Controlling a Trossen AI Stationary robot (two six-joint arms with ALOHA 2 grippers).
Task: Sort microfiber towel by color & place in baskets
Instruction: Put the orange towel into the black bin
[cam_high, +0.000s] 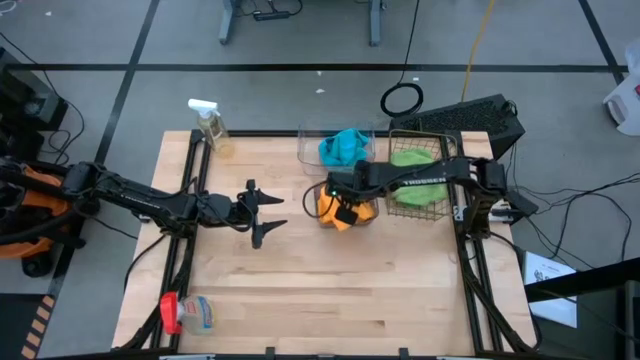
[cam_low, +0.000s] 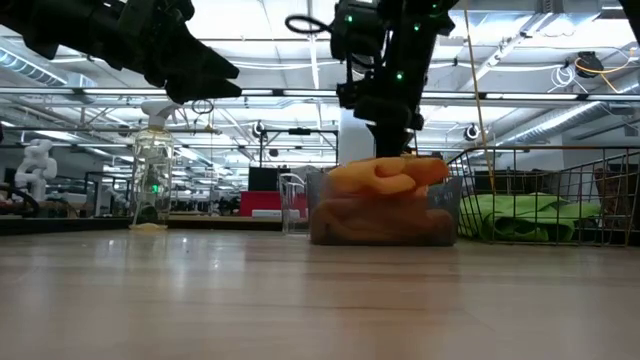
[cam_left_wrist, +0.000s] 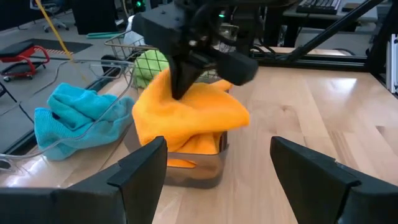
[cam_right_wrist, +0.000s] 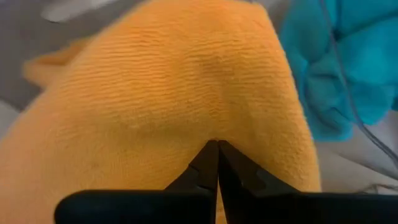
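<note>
The writing on the right arm reads TROSSEN; the right tool (cam_right_wrist: 216, 149) is pressed together against the orange towel (cam_right_wrist: 168, 106), the left tool (cam_high: 262, 212) spread above the bench (cam_high: 330, 290).

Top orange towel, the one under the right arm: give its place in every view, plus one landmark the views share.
High: orange towel at table centre, under the right gripper.
Low: heaped in the grey tub, right of centre.
Left wrist: centre.
Right wrist: fills the frame; fingers shut against it.
Landmark: turquoise towel beside it.
</note>
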